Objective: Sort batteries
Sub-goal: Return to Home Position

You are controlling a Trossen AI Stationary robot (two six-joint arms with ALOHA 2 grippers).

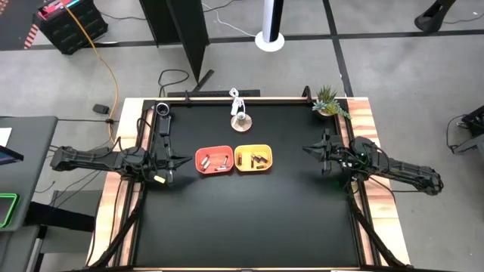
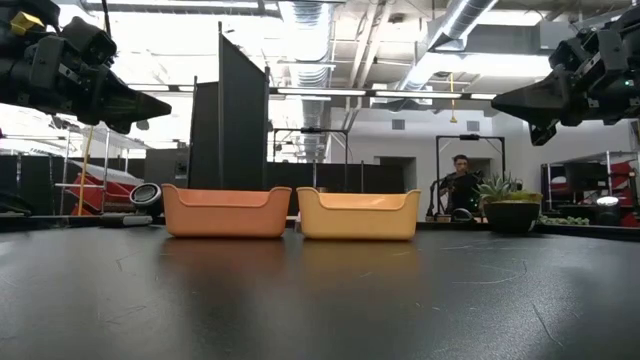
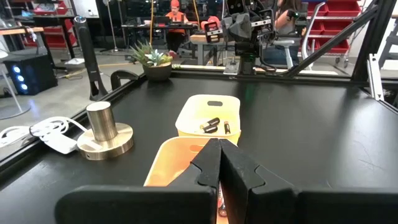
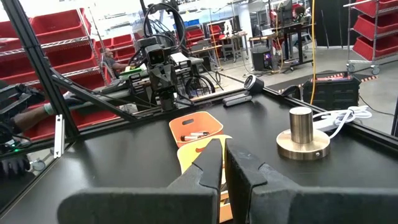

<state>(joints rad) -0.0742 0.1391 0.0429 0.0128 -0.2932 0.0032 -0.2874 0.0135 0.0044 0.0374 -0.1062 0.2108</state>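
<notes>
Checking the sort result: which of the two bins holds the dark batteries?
The yellow bin, nearer the right claw; the orange bin holds silver batteries.

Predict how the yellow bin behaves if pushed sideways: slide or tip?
Yellow bin likely slides rather than tips: it sits low and wide on a smooth black table. Probably light, thin-walled plastic holding only a few dark batteries, which may roll inside. The orange bin beside it may get shoved along.

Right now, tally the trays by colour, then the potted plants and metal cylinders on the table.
Orange tray: 1
Yellow tray: 1
Potted plant: 1
Metal cylinder on a round base: 1
Total: 4
</notes>
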